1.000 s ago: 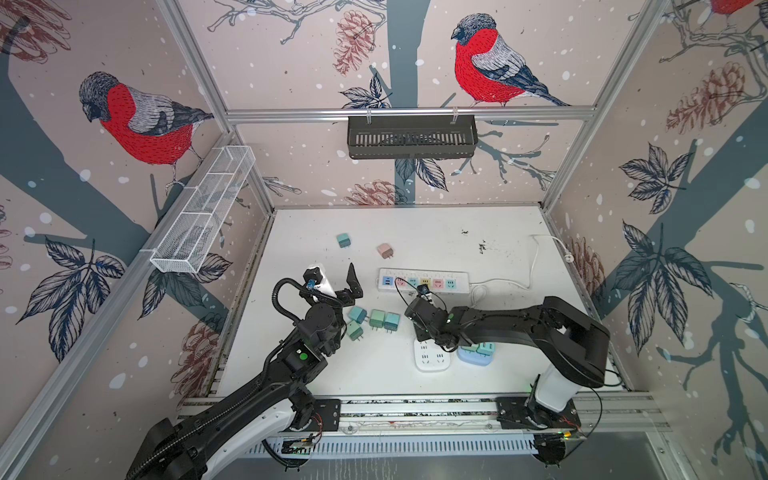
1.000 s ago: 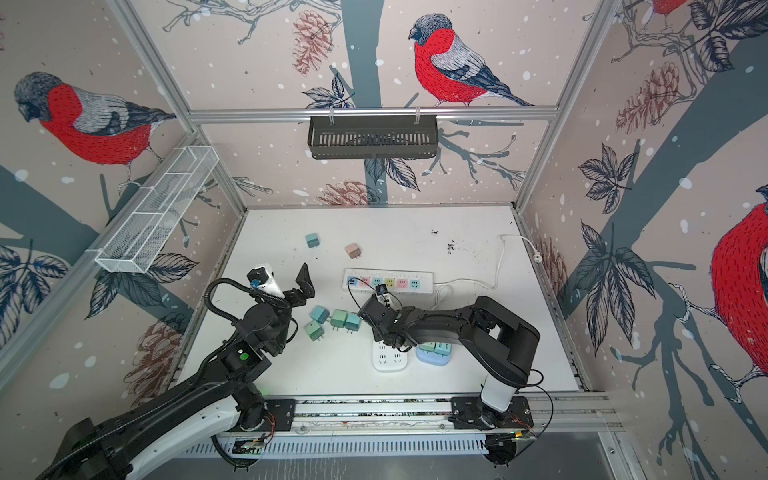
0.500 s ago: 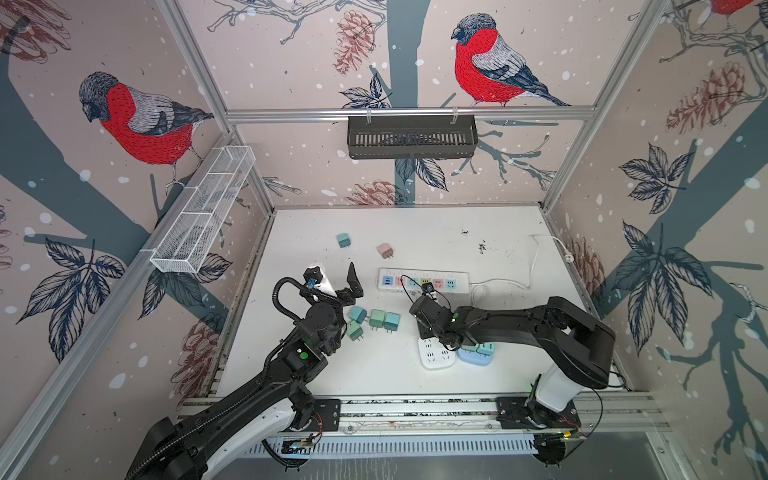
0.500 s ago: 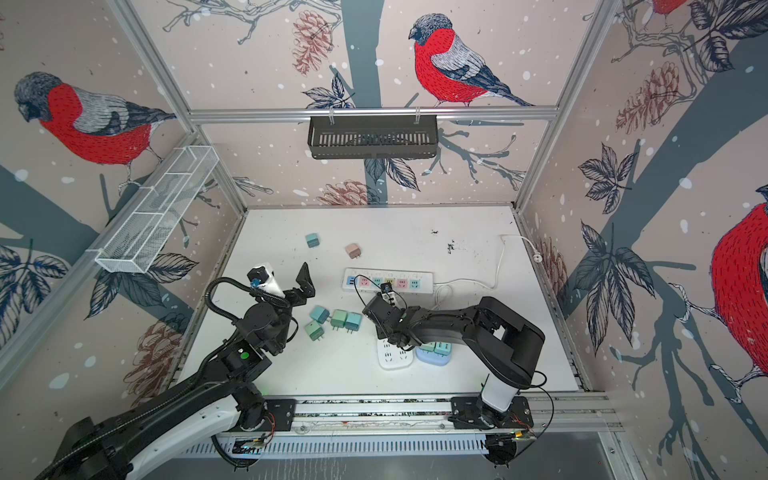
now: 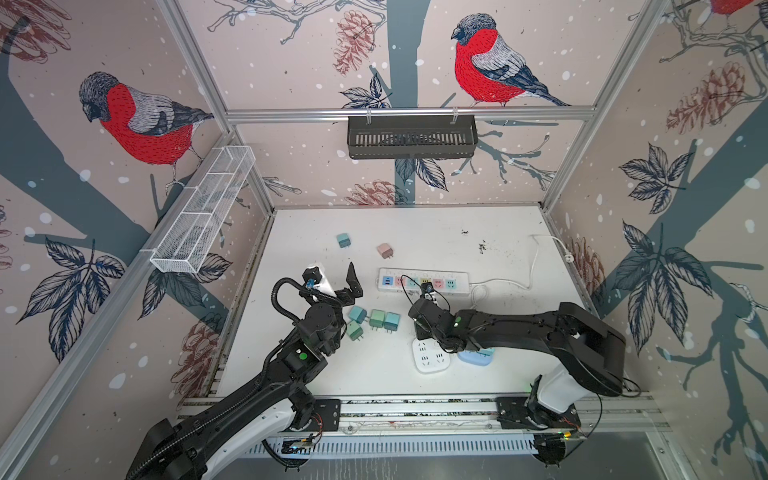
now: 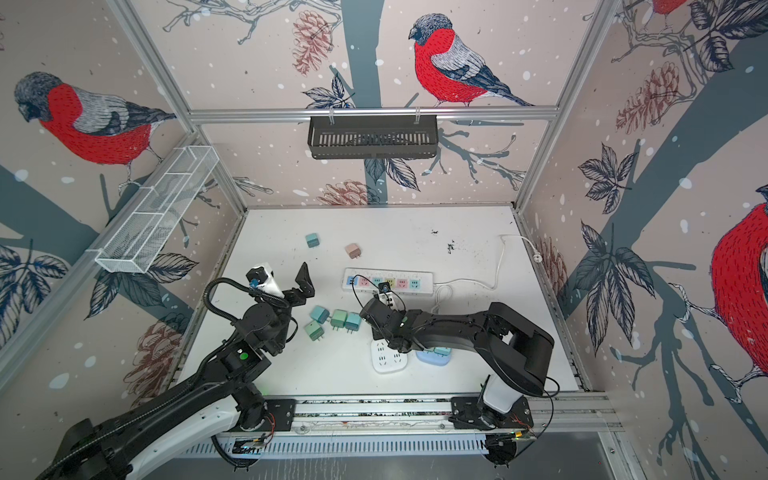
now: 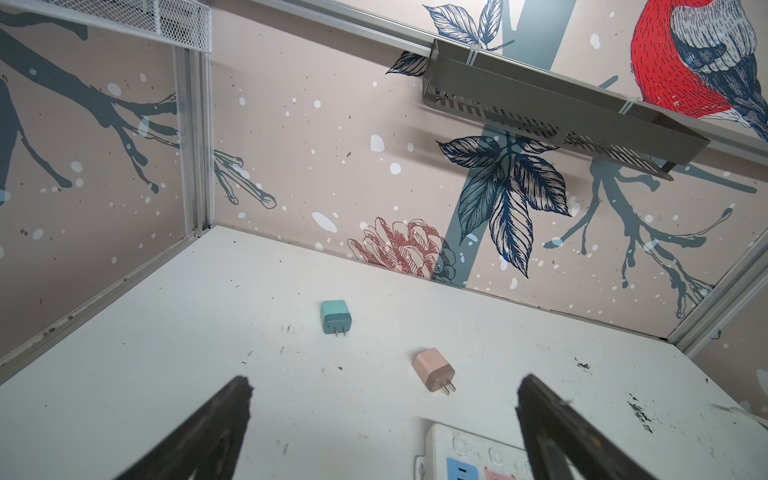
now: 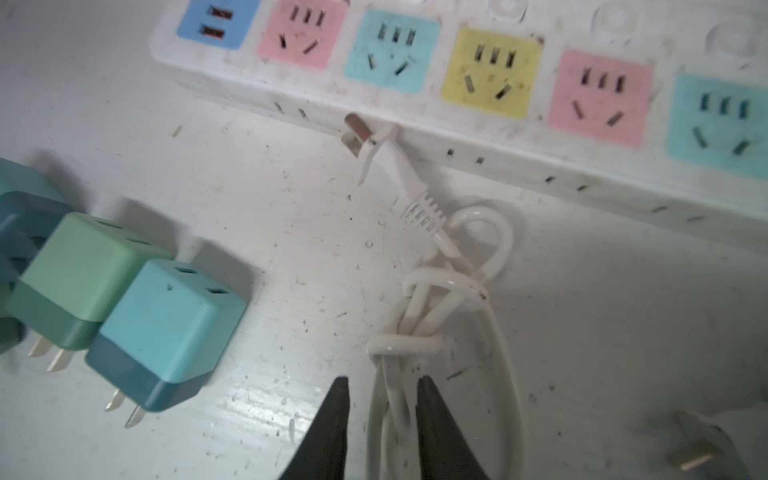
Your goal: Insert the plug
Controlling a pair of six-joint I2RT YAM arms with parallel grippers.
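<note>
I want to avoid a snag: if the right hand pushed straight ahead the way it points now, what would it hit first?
Probably the knotted white cord: its strands run between the fingers of the right hand. Past it lie the flat plug and the power strip. Height is unclear.

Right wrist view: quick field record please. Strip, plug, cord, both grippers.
power strip: visible sockets all empty
plug: white, lying on the table, prongs at the strip's side, not inserted
cord: knotted bundle, runs between the right gripper fingers
right gripper: jaws narrowly apart, grip on cord unclear
left gripper: wide open, empty, above the table
loose adapters: green adapter and blue adapter side by side on the table
</note>
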